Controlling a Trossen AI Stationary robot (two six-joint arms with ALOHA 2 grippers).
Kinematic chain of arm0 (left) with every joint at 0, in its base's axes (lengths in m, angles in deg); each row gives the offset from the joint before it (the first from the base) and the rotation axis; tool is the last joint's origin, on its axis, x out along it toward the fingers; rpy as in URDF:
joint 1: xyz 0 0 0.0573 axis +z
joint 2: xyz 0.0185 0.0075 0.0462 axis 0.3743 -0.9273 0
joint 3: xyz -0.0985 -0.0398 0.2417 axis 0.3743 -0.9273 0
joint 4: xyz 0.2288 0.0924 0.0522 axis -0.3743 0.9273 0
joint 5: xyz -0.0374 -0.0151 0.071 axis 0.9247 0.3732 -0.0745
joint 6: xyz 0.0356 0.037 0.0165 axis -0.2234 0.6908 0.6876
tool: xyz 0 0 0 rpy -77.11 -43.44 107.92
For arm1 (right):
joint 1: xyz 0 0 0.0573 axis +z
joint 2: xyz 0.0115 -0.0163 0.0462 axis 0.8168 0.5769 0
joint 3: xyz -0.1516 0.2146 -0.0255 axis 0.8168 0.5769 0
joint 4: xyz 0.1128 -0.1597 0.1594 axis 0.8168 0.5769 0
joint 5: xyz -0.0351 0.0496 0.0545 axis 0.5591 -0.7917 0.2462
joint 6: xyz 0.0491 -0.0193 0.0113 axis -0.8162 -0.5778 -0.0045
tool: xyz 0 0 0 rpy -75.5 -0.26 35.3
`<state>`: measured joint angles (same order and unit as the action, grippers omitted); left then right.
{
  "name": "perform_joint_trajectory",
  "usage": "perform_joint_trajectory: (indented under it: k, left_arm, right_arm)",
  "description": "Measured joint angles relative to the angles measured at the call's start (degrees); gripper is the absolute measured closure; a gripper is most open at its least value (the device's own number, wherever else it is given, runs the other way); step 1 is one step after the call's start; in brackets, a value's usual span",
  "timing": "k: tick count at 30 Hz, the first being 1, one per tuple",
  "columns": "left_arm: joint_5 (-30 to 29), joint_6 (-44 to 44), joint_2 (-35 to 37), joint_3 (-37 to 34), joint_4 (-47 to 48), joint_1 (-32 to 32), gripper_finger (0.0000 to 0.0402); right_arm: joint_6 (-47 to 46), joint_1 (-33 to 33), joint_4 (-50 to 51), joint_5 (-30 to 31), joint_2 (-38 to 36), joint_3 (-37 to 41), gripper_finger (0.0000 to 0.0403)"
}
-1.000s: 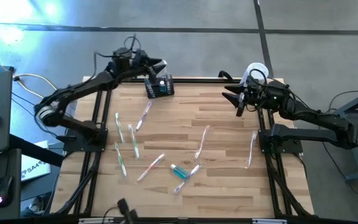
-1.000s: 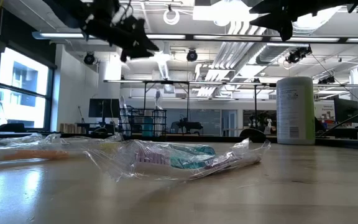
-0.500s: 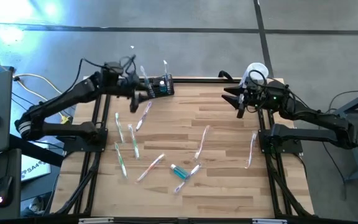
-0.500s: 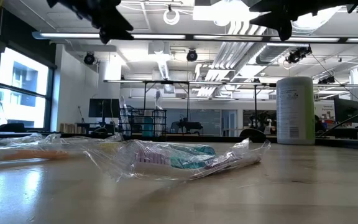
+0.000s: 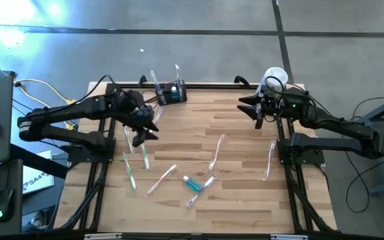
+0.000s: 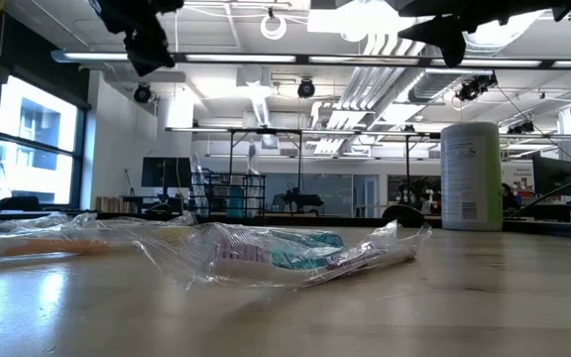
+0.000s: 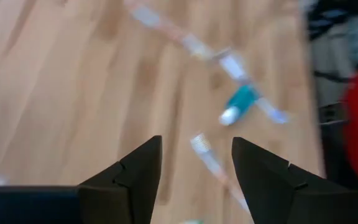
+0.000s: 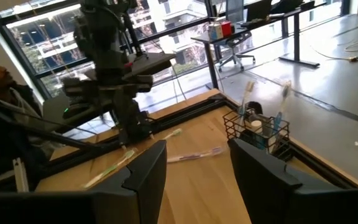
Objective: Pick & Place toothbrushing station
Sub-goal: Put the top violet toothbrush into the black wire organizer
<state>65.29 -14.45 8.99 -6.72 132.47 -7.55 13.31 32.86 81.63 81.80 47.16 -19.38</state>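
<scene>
The left gripper [image 5: 144, 127] hangs over loose toothbrushes [image 5: 143, 152], fingers apart and empty, likely ready to grab one for the rack [image 5: 171, 92]. The right gripper [image 5: 253, 111] waits, also apart and empty.

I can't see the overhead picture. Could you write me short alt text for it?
Seen from above, a wooden table holds scattered wrapped toothbrushes, with a small black toothbrush rack at its far edge. The left hand hovers open over the brushes near the left side, empty. The right hand waits open near a white container at the far right corner.
</scene>
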Motion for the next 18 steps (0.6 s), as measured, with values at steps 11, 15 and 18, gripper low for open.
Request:
perform_joint_trajectory:
  k: [11,15,18]
  left_arm:
    - [-13.3,-8.4,-3.0,-0.1,9.2,-0.2,0.0208]
    - [-15.4,-8.1,-5.6,-0.1,9.2,-0.2,0.0208]
    - [-18.1,-9.5,-8.8,-0.1,9.4,-0.2,0.0208]
  right_arm:
    - [-1.3,3.6,0.3,0.3,0.0,0.0,0.0231]
    - [-2.9,4.5,0.6,0.3,0.0,0.0,0.0231]
    - [-3.0,5.3,1.3,0.3,0.0,0.0,0.0231]
